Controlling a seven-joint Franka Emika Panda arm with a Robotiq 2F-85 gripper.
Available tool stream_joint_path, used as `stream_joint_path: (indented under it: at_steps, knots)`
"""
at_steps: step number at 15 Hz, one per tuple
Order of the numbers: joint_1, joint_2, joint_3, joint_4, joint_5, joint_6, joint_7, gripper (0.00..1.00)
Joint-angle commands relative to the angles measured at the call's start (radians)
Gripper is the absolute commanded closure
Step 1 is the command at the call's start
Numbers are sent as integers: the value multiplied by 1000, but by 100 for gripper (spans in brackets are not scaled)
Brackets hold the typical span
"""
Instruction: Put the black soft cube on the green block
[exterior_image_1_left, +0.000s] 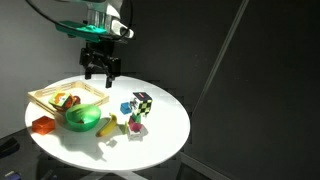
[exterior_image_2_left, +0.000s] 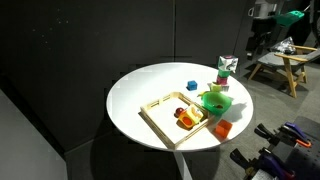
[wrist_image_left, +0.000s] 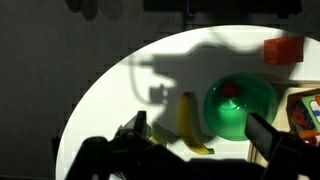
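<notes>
We see our gripper (exterior_image_1_left: 100, 74) hovering above the worktop (exterior_image_1_left: 168, 135), jaws spread wide and empty. The black soft cube (exterior_image_1_left: 143, 102) rests on top of the green block (exterior_image_1_left: 136, 120), apart from the gripper.

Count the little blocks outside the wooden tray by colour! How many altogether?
Black chequered cube: 1
Blue cube: 1
Green block: 1
Pink block: 1
Orange-red block: 1
Total: 5
</notes>
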Motion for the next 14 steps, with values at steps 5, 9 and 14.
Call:
stream_joint_path:
  at_steps: [5,9,14]
  knots:
    - [12,-162,14,-146,-7,10,69,0]
    - [25,-222,15,-190,7,1,54,0]
    - [39,-292,17,-223,11,-11,55,0]
